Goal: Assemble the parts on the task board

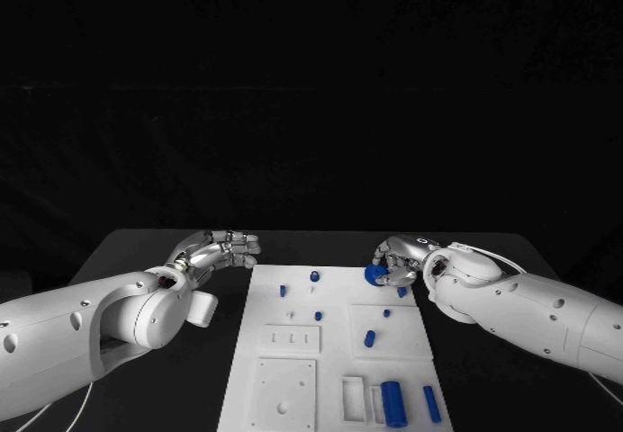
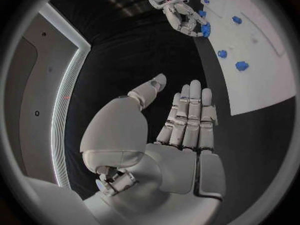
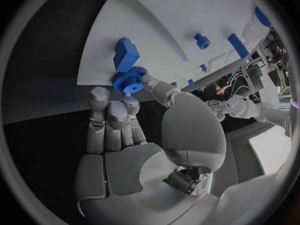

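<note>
Blue pegs (image 1: pixel 391 401) lie at the near end of the white board (image 1: pixel 331 360). Farther off, the right hand (image 1: pixel 405 259) pinches a blue gear (image 3: pixel 129 80) over the board's far corner; it should be lowered level. The left hand (image 1: pixel 221 248) hovers empty, fingers apart, over the surface (image 1: pixel 156 247).

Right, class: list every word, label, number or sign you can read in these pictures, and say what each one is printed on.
None can be read.
The task board is plain white, with no print visible.
The blue gear held in the right hand carries no marking.
The left hand and both arms show no legible label.
</note>
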Motion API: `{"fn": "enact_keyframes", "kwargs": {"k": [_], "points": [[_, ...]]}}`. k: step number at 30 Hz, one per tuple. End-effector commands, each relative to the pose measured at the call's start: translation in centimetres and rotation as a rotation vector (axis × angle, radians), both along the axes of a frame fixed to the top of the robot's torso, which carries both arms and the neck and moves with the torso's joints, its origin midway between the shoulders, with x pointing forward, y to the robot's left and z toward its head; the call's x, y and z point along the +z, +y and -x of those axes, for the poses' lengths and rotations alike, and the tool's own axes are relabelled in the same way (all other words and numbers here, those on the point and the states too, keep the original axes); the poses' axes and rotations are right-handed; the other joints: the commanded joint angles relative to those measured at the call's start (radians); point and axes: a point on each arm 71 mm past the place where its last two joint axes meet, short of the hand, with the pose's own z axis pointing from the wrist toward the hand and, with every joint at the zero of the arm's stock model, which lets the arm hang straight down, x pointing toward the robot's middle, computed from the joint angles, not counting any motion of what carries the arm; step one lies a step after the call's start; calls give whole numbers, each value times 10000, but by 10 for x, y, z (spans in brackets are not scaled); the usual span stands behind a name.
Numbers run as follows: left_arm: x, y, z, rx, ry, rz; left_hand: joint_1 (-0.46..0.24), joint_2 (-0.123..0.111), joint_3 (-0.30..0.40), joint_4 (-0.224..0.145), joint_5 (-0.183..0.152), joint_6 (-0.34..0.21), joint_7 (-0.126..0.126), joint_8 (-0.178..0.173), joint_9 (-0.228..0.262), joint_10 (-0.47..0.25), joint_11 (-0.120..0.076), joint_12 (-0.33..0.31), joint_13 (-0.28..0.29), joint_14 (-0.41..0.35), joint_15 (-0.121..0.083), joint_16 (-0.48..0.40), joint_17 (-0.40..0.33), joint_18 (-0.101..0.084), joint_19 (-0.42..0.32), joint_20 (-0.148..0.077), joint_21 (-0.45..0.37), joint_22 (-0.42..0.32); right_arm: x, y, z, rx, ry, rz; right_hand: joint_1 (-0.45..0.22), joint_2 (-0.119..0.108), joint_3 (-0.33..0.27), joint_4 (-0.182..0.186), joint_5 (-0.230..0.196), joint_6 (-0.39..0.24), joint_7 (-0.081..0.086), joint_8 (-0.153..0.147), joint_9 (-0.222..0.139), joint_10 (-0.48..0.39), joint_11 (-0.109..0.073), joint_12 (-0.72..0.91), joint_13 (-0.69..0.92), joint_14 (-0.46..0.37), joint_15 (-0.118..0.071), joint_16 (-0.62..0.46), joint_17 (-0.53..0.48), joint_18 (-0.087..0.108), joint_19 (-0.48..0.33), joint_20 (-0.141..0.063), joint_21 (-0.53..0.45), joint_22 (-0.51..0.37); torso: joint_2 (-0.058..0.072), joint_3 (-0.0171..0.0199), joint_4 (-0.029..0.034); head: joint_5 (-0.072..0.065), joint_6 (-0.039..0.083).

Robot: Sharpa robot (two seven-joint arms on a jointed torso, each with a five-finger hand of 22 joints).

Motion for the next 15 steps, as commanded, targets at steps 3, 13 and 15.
{"fn": "enact_keyframes", "kwargs": {"k": [3, 13, 15], "points": [[3, -2, 0, -153, -120, 46, -90, 20, 0, -49, 6, 35, 38, -45, -16, 17, 52, -62, -9, 14, -22, -47, 15, -13, 23, -58, 50, 180, -4, 2, 1, 206, 340, 85, 58, 59, 182, 44, 75, 176, 103, 6, -15, -96, -2, 50, -12, -3, -3, -77, 43, 272, -48, -61, 81, 218, -10, -4, -4, -1, -26], [2, -1, 0, -124, -101, 24, -89, 18, 2, -53, 6, 35, 38, -48, -17, 18, 52, -69, -10, 13, -23, -48, 17, -12, 22, -59, 50, 180, -4, -1, 1, 152, 414, -5, -159, -44, 59, 20, 975, 61, 145, -80, -60, -158, 38, 61, -41, 17, 32, -180, 194, 272, -115, -46, 210, 217, -10, -12, 3, 6, -36], [2, -1, 0, -126, -101, 25, -88, 17, 3, -55, 7, 35, 38, -48, -17, 18, 52, -71, -10, 13, -23, -49, 17, -12, 21, -59, 50, 180, -4, -1, 1, 145, 390, -5, -209, -70, -111, -97, 1425, -15, 165, -119, -74, -174, 57, 69, -49, 23, 53, -207, 237, 272, -128, -55, 256, 219, -9, -11, -1, 13, -27]]}}
